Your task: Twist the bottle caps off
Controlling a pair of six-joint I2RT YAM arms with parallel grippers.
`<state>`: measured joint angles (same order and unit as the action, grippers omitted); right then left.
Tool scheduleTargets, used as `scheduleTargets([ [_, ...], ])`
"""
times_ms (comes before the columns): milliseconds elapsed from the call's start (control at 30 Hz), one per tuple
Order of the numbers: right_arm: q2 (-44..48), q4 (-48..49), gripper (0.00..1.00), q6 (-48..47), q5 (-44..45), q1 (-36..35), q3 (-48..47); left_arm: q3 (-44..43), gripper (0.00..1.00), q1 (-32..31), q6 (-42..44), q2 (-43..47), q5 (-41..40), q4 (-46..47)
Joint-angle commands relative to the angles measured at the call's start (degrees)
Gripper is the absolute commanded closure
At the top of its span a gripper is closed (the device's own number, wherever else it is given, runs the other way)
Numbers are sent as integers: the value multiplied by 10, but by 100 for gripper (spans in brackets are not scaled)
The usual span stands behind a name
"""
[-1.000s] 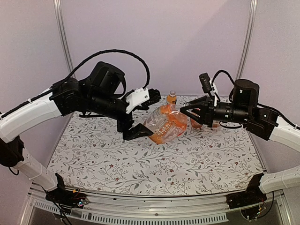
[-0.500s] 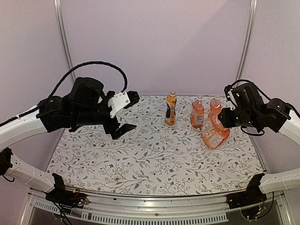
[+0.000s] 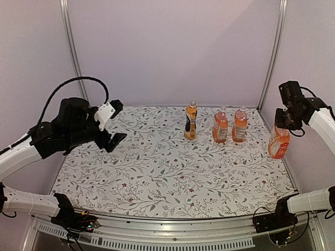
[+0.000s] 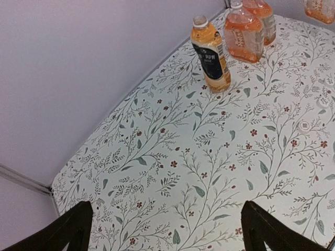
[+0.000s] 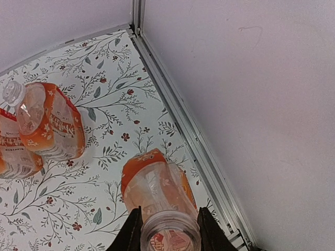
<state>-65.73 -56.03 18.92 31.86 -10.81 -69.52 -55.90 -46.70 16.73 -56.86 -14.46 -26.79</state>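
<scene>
My right gripper (image 3: 285, 119) is shut on the neck of a squat orange-label bottle (image 3: 278, 142) and holds it in the air over the table's right edge. In the right wrist view the fingers (image 5: 129, 232) clamp the neck of the bottle (image 5: 157, 185), whose mouth looks open with no cap. A tall slim dark-label bottle (image 3: 191, 121) with a white cap (image 3: 192, 104) and two squat bottles (image 3: 220, 126) (image 3: 239, 125) stand at the back. My left gripper (image 3: 112, 125) is open and empty above the table's left side; it also shows in the left wrist view (image 4: 167, 238).
A small white round thing (image 4: 304, 125), like a loose cap, lies on the floral table cover (image 3: 157, 172) in front of the bottles. A metal rail (image 5: 193, 136) and purple walls bound the table at the right and back.
The left gripper drew back from the squat bottle to the left. The right gripper carried that bottle from the table's middle to the far right edge.
</scene>
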Motion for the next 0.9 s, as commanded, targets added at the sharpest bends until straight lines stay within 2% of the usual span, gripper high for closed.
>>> scheduleTargets([
  [0,-36,76,100,-45,-74,54,-23,44,0,73,-64,23,8,10],
  [267,-131,106,100,-64,-108,103,-68,99,0,172,-125,72,56,11],
  [567,-196,138,100,-65,-144,133,-92,156,1,251,-138,124,86,15],
  [867,-298,197,100,-51,-206,134,-143,194,1,289,-141,167,105,6],
])
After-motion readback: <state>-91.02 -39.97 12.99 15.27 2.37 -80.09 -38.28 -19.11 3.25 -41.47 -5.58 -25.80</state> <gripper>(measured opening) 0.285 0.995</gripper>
